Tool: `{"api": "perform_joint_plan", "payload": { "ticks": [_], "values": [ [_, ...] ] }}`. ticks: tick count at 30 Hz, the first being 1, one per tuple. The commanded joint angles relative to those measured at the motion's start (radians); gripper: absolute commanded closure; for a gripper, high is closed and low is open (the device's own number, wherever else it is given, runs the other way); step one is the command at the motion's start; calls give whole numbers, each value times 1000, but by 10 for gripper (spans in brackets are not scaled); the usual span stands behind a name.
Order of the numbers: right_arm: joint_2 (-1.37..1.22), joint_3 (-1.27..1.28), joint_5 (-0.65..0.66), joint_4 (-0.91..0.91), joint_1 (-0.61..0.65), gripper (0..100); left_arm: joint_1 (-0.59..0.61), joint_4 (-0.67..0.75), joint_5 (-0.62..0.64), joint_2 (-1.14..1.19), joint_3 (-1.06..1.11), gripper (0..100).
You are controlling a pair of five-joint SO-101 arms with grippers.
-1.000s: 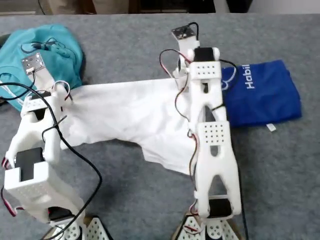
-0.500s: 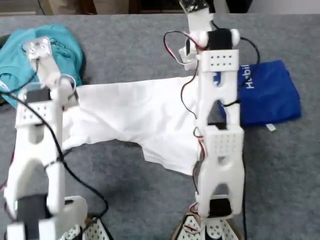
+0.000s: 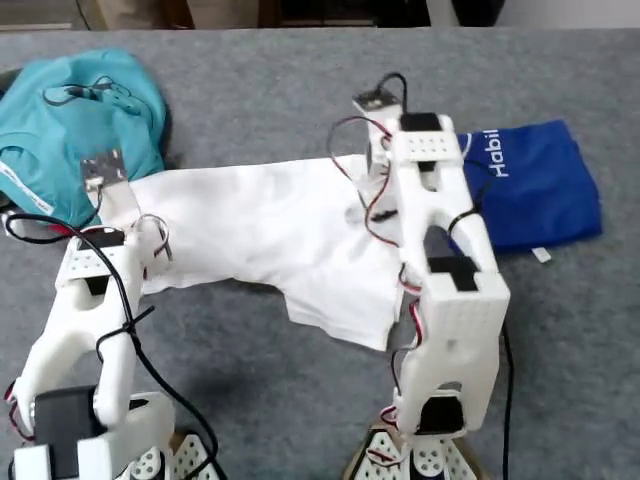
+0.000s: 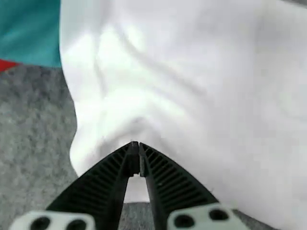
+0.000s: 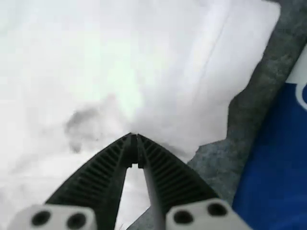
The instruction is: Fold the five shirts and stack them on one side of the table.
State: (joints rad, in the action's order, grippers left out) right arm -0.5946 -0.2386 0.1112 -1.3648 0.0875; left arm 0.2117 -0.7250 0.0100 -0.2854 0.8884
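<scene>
Spread wide over the grey worktop [image 3: 250, 400] in the middle of the high view: the white shirt [image 3: 255, 230], rumpled, with one flap reaching down toward the lower centre. At upper left, a teal shirt [image 3: 70, 110] in a loose heap, touching the white shirt's left end. At right, a blue shirt [image 3: 530, 190], folded into a neat rectangle, just beside the white shirt's right edge.

Low at the left end of the white shirt, the left pincer [image 4: 134, 149]: black ribbed fingers [image 4: 103, 187] pressed together, tips sunk in a pucker of white cloth, only touching the shirt there. Around it in the left wrist view, a wedge of teal at upper left and bare grey worktop at lower left.

Low at the upper right part of the white shirt, the right pincer [image 5: 133, 141]: drawn together to a point in the same way, small creases of cloth gathered round the tips, gripping nothing. Toward the right of that view, the shirt's edge, then a band of grey worktop, then blue cloth at lower right.

Two white arms [image 3: 440, 300], stretched from the bottom edge of the high view up to the shirt.
</scene>
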Motion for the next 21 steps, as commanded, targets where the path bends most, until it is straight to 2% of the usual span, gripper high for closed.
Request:
{"api": "perform_joint_plan", "payload": {
  "ticks": [1,5,9,12,15,18,21],
  "values": [
    [-67,-53,-2,25,-61,996,-5,-81,2,-1,-51,982],
    [-170,-211,-2,-77,-87,996,-3,-115,-52,-1,-41,982],
    [-229,-417,-2,-281,-79,996,-3,-180,-97,-1,-32,982],
    [-236,-572,3,-393,-67,996,-3,-258,-74,-38,-91,982],
    [-220,-684,54,-422,-53,996,-5,-341,29,-136,-232,982],
    [-186,-705,68,-422,-51,996,-14,-284,118,-162,-321,982],
    [-176,-694,68,-422,-51,996,-28,-166,138,-88,-316,982]
  ]
}}
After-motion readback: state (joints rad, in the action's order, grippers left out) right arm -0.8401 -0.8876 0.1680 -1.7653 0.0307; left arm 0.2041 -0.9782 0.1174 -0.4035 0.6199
